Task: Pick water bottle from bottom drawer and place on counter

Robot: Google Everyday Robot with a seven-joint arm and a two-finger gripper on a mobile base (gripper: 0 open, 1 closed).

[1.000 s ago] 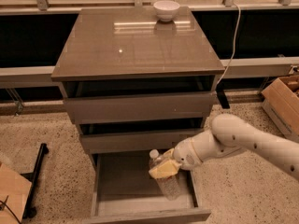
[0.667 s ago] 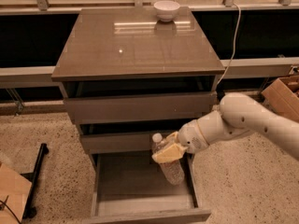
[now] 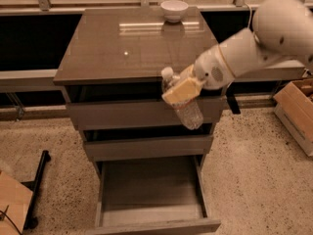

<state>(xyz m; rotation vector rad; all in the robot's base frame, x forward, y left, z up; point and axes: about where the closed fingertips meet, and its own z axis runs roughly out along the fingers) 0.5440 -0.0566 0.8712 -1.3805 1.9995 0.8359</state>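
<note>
My gripper is shut on the water bottle, a clear ribbed bottle with a white cap. It holds the bottle tilted, cap up and to the left, in front of the top drawer and at the front right edge of the counter. The cap stands about level with the counter's top. The white arm reaches in from the upper right. The bottom drawer is pulled out below and nothing shows in it.
A white bowl stands at the back of the counter. The two upper drawers are slightly open. A cardboard box sits on the floor at the right. A black stand and another box are at the lower left.
The gripper has lifted the bottle out of the bottom drawer and up to the counter's front edge. The drawer is left open with nothing in it.
</note>
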